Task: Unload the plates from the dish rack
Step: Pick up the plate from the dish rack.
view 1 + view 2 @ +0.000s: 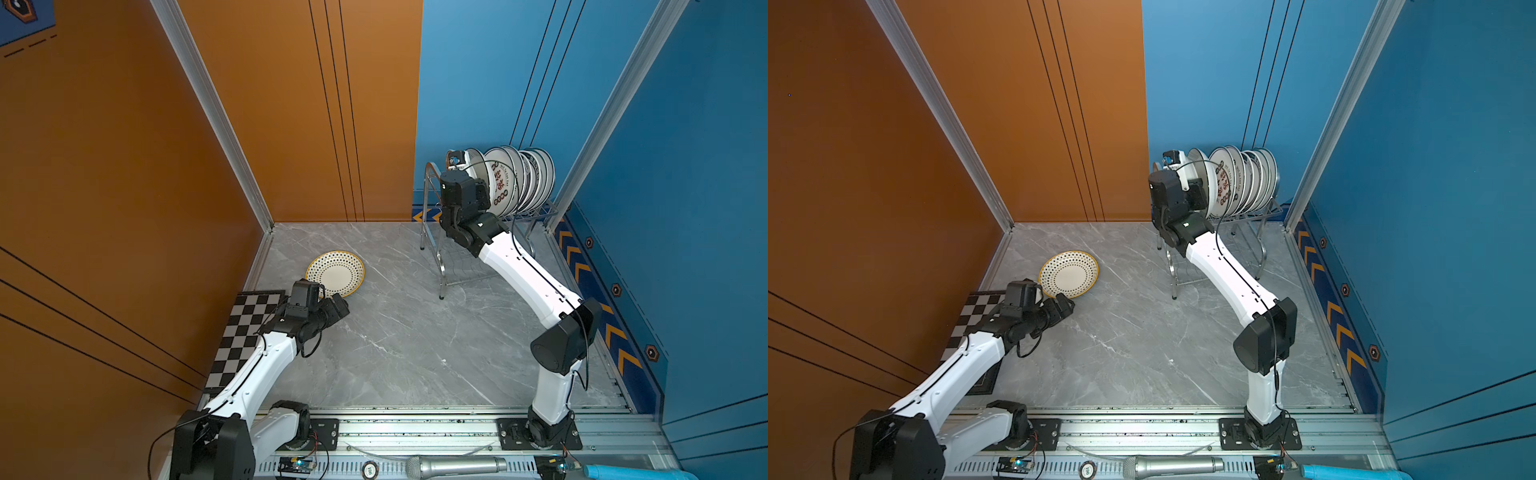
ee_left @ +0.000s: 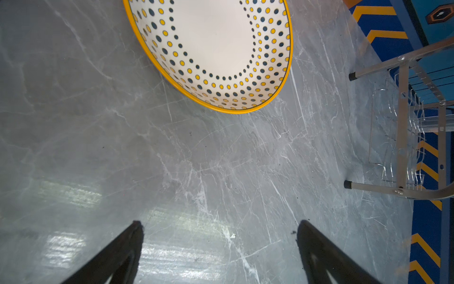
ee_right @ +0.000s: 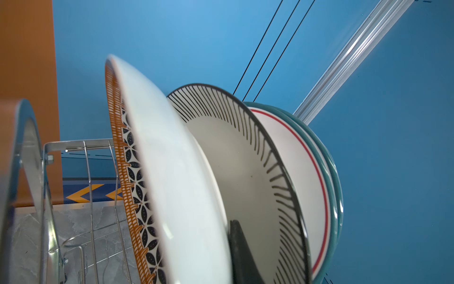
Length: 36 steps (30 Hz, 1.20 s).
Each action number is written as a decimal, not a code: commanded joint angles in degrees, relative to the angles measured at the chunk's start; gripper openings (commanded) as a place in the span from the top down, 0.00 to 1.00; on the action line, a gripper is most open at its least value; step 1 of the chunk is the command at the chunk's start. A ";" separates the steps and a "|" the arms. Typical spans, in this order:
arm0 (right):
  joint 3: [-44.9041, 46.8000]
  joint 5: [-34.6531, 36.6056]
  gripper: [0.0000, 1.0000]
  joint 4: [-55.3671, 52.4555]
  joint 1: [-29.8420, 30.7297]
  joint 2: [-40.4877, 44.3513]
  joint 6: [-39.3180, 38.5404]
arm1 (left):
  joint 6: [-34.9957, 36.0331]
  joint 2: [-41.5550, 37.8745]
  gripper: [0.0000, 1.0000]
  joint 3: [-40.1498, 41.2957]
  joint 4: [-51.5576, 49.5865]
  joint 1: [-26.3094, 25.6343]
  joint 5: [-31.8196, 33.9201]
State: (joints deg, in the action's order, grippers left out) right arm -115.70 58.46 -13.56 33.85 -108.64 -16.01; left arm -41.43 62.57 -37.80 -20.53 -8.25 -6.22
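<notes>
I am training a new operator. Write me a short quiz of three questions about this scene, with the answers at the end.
1. True or false: the dotted plate lies flat on the table.
2. The left gripper is: A open, B shut on a plate, C out of view.
3. Fill in: the held plate in the right gripper has an ___ rim.

Key: 1 true; 2 A; 3 orange.
</notes>
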 commanded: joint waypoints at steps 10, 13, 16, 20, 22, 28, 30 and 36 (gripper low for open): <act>6.16 2.45 1.00 20.68 0.99 6.44 -6.88 | -0.66 -0.06 0.01 0.36 0.89 0.26 0.41; 7.13 2.53 1.00 22.46 1.13 7.31 -7.71 | -1.02 -0.08 0.02 0.53 1.15 0.16 0.45; 8.11 2.54 1.00 24.29 1.11 8.04 -8.60 | -1.68 -0.37 0.01 0.53 1.11 0.08 0.89; 10.27 2.80 1.00 28.64 1.26 9.52 -10.46 | -2.32 -1.45 0.01 1.14 1.35 0.08 1.73; 10.97 2.87 1.00 30.05 1.27 10.19 -11.02 | -2.34 -1.86 0.01 1.19 1.37 0.09 1.78; 11.98 2.72 1.00 32.85 1.30 11.27 -11.84 | -2.69 -3.14 0.01 1.59 1.37 0.25 2.34; 12.08 2.49 1.00 33.46 1.28 11.67 -11.92 | -2.78 -3.57 0.01 1.91 1.42 0.20 2.78; 12.25 1.38 1.00 33.26 1.57 13.33 -10.06 | -4.41 -4.21 0.02 2.60 1.85 0.19 3.63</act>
State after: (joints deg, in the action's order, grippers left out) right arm -102.98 60.25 12.51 35.00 -99.59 -27.62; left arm -44.69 59.20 -36.01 -19.53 -8.25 -4.23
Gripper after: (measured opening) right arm 0.132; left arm 0.980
